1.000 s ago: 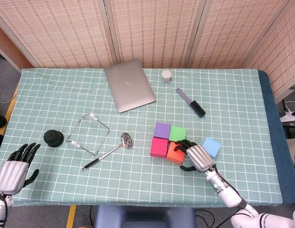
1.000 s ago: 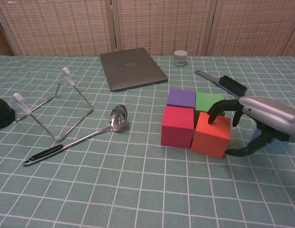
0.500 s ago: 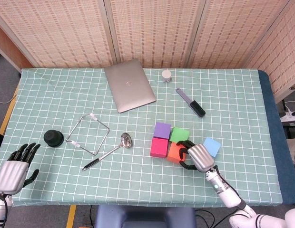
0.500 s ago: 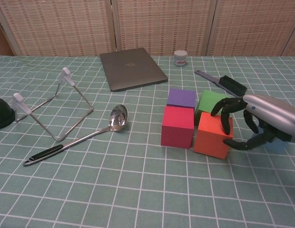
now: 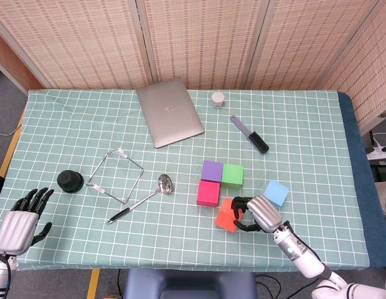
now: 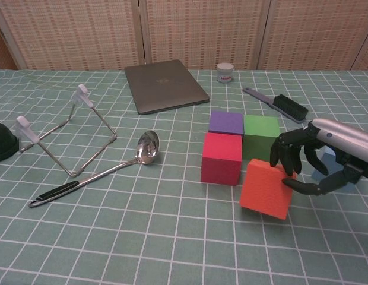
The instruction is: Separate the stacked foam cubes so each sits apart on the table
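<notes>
My right hand (image 5: pixel 260 213) (image 6: pixel 317 161) grips an orange foam cube (image 5: pixel 226 215) (image 6: pixel 266 189), fingers over its top edge and thumb on its right side. The cube is tilted and sits just in front of the group, apart from it. A pink cube (image 5: pixel 208 193) (image 6: pixel 221 158), a purple cube (image 5: pixel 212 170) (image 6: pixel 226 123) and a green cube (image 5: pixel 232 175) (image 6: pixel 261 133) stand close together on the table. A light blue cube (image 5: pixel 276 192) lies alone to their right, mostly hidden behind my hand in the chest view. My left hand (image 5: pixel 18 224) hovers open at the near left edge.
A closed laptop (image 5: pixel 170 112) lies at the back, with a small white jar (image 5: pixel 218 99) and a black brush (image 5: pixel 250 134) to its right. A wire stand (image 5: pixel 115 175), a ladle (image 5: pixel 143 198) and a black round object (image 5: pixel 70 180) occupy the left half.
My right hand closed on the orange cube and drew it toward the front edge, away from the pink and green cubes; it now sits tilted. The left hand has not moved.
</notes>
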You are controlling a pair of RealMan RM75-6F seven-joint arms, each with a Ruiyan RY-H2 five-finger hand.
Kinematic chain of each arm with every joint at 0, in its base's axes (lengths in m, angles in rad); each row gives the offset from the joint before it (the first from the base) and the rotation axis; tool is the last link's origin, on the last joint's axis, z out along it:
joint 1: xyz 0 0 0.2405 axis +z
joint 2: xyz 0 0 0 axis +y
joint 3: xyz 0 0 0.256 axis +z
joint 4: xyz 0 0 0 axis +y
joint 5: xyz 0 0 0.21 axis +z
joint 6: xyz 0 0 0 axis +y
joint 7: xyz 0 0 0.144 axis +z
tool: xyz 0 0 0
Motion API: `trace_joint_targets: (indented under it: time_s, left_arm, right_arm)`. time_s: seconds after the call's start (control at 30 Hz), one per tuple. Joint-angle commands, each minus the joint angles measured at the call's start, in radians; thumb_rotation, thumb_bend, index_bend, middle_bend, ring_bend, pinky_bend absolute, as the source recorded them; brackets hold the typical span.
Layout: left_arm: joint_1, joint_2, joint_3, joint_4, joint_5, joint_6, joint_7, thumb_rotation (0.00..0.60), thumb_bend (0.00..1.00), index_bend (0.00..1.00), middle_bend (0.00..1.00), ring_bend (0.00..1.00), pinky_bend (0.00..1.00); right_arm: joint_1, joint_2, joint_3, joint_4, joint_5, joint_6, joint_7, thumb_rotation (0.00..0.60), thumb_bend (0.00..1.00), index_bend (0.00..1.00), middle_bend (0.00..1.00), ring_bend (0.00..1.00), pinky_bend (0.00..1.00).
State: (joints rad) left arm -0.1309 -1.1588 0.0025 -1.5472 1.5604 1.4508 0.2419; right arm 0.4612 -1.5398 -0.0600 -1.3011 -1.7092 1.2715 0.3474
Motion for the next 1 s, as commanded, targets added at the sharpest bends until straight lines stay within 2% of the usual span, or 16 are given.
trace_joint_targets:
  time_s: [0.03, 0.3, 0.43, 0.6, 0.7, 0.83, 0.93, 1.0]
  left_arm:
    - [0.000, 0.000, 0.000, 0.000, 0.000, 0.000, 0.000, 0.600, 0.33, 0.10, 0.10, 0.10, 0.28]
    - [0.001, 0.001, -0.001, 0.000, 0.000, 0.003, -0.002, 0.600, 0.33, 0.10, 0.10, 0.10, 0.28]
    - [0.000, 0.000, 0.000, 0.000, 0.002, 0.002, -0.001, 0.600, 0.33, 0.10, 0.10, 0.10, 0.28]
    - [0.000, -0.001, 0.000, 0.002, 0.002, 0.001, -0.001, 0.600, 0.33, 0.10, 0.10, 0.10, 0.28]
    - [-0.001, -0.001, -0.001, 0.003, 0.000, 0.000, 0.000, 0.600, 0.33, 0.10, 0.10, 0.10, 0.28]
    - [0.000, -0.001, -0.001, 0.002, -0.001, 0.001, 0.001, 0.600, 0.33, 0.10, 0.10, 0.10, 0.28]
    - [0.000, 0.000, -0.002, 0.002, -0.001, 0.001, 0.001, 0.600, 0.33, 0.10, 0.10, 0.10, 0.28]
    - [0.000, 0.000, -0.002, 0.003, -0.002, 0.002, 0.000, 0.600, 0.33, 0.10, 0.10, 0.10, 0.28]
  right_arm:
    - [0.004, 0.012, -0.014, -0.012, -0.023, 0.014, 0.028, 0.600, 0.29, 0.64, 0.56, 0.55, 0.75]
    - [0.014, 0.042, -0.052, -0.034, -0.069, 0.020, 0.067, 0.600, 0.29, 0.64, 0.56, 0.55, 0.75]
    - [0.008, 0.024, -0.036, -0.015, -0.076, 0.061, 0.068, 0.600, 0.30, 0.59, 0.55, 0.53, 0.74]
    - [0.018, -0.029, 0.015, 0.037, -0.073, 0.108, 0.067, 0.600, 0.27, 0.37, 0.34, 0.29, 0.57]
    - [0.036, -0.050, 0.045, 0.044, -0.060, 0.097, 0.024, 0.600, 0.24, 0.30, 0.28, 0.21, 0.50]
    - [0.067, -0.053, 0.077, 0.007, -0.011, 0.010, -0.109, 0.600, 0.22, 0.22, 0.19, 0.13, 0.47]
    - [0.100, -0.024, 0.103, -0.074, 0.047, -0.093, -0.234, 0.600, 0.19, 0.09, 0.08, 0.03, 0.46]
    - [0.120, -0.007, 0.121, -0.128, 0.080, -0.143, -0.311, 0.600, 0.18, 0.04, 0.05, 0.00, 0.41]
